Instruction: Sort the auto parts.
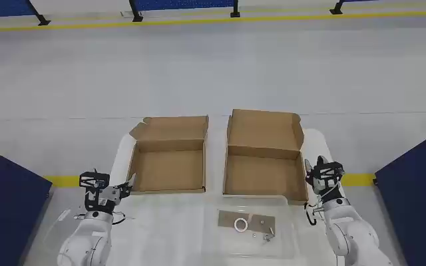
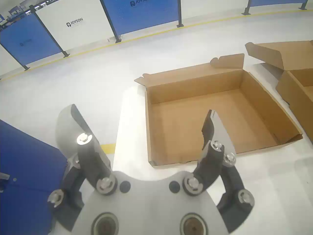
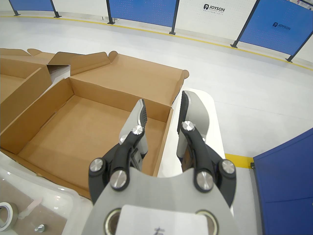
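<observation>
Two open cardboard boxes are sitting side by side on the white table point(image 1: 166, 216): the left box point(image 1: 168, 171) and the right box point(image 1: 263, 178). Each has its lid flap standing up at the far side. In front of the right box, a clear plastic tray point(image 1: 287, 245) is holding the auto parts: a white ring point(image 1: 241, 225), a small screw point(image 1: 269, 234) and a flat brown plate point(image 1: 258, 217) lying under them.

The left gripper point(image 2: 141, 116) is hovering near the left box's near-left corner, its fingers spread wide and holding nothing. The right gripper point(image 3: 163, 100) is hanging over the right box's right wall, near its far corner. Its fingers are parted by a narrower gap and are likewise holding nothing. One finger is lying over the box floor, the other over the table.
</observation>
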